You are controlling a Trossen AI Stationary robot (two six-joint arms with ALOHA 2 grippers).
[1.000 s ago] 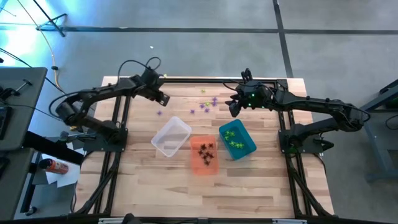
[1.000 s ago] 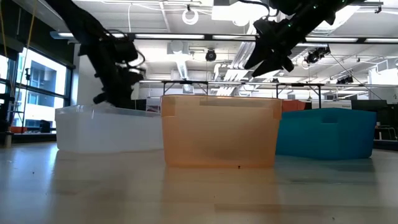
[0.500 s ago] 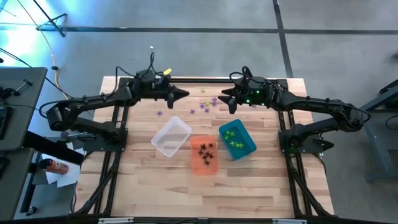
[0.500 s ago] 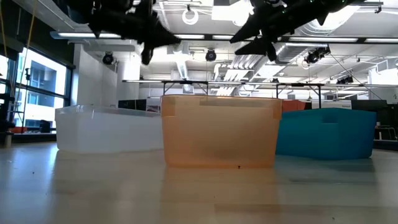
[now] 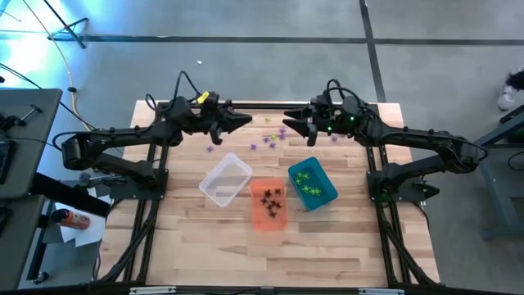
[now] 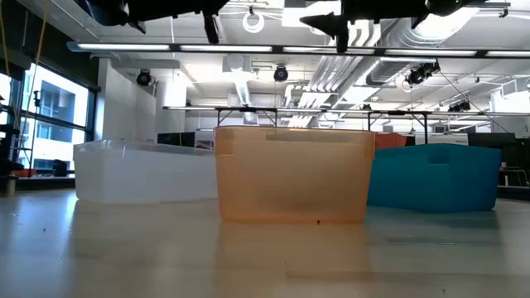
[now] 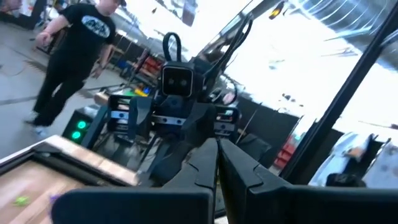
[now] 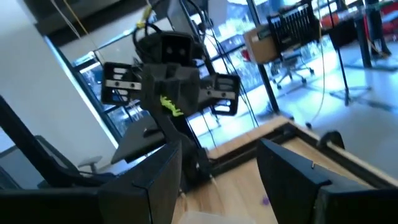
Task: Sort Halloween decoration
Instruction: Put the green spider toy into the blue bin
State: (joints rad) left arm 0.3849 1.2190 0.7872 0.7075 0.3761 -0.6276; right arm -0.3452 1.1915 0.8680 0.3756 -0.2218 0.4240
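Three bins, clear [image 5: 225, 180], orange [image 5: 268, 205] and teal [image 5: 312, 183], sit before several loose purple spiders [image 5: 273, 138], flanked above by the left gripper [image 5: 246, 120], pressed together, and right gripper [image 5: 288, 124], spread.

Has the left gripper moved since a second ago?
Yes. In the high view the left gripper has swung away from the clear bin, toward the table's far edge and centre.

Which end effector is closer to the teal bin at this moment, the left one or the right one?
The right. The right end effector hangs just beyond the teal bin, above the loose purple trinkets. The left end effector is farther off, beyond the clear bin.
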